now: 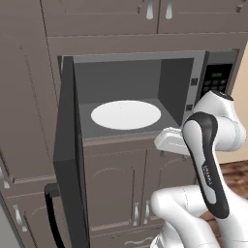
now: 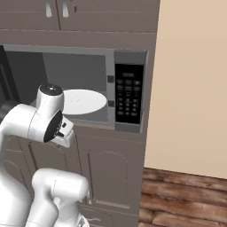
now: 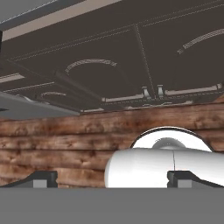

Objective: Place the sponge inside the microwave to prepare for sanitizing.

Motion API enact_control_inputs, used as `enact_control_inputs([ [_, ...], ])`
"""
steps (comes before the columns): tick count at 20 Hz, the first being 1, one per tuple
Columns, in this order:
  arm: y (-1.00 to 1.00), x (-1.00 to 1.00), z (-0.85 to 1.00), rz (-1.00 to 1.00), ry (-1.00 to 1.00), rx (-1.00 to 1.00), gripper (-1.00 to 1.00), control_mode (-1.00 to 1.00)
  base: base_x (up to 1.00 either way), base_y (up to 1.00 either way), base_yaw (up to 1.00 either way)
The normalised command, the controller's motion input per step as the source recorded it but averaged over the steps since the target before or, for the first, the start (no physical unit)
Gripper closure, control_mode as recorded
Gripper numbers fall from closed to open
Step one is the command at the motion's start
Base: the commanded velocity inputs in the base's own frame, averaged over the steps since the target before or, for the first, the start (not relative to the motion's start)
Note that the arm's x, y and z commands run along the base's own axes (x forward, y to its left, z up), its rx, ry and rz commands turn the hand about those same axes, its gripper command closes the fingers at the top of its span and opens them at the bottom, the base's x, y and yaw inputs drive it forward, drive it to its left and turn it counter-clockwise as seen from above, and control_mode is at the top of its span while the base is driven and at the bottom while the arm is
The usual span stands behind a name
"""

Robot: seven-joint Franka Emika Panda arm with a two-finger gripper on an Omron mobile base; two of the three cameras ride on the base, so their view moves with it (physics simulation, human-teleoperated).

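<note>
Dark grey built-in microwave [image 1: 131, 92] stands with its door [image 1: 70, 155] swung wide to the left, black handle [image 1: 51, 213] low on it. White round turntable plate [image 1: 126, 115] lies bare on the cavity floor. Button panel with green display [image 2: 129, 94] sits on the right. My claw [image 3: 111, 179] is released, its two dark tips set wide apart with nothing between them, pointed down at brown wooden floor planks [image 3: 65, 131] and dark brown lower cabinet doors [image 3: 131, 61]. Green sponge: I cannot tell where it is
</note>
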Motion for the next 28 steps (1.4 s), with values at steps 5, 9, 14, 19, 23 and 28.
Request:
enact_control_inputs([
  [5,0.00,0.00,0.00,0.00,0.00,0.00,-1.00,-1.00,0.00,0.00,0.00],
  [9,0.00,0.00,0.00,0.00,0.00,0.00,-1.00,1.00,0.00,0.00,0.00],
  [14,0.00,0.00,0.00,0.00,0.00,0.00,-1.00,1.00,0.00,0.00,0.00],
  [19,0.00,0.00,0.00,0.00,0.00,0.00,-1.00,1.00,0.00,0.00,0.00],
  [23,0.00,0.00,0.00,0.00,0.00,0.00,-1.00,1.00,0.00,0.00,0.00],
  [28,0.00,0.00,0.00,0.00,0.00,0.00,-1.00,1.00,-0.34,-0.02,0.00],
])
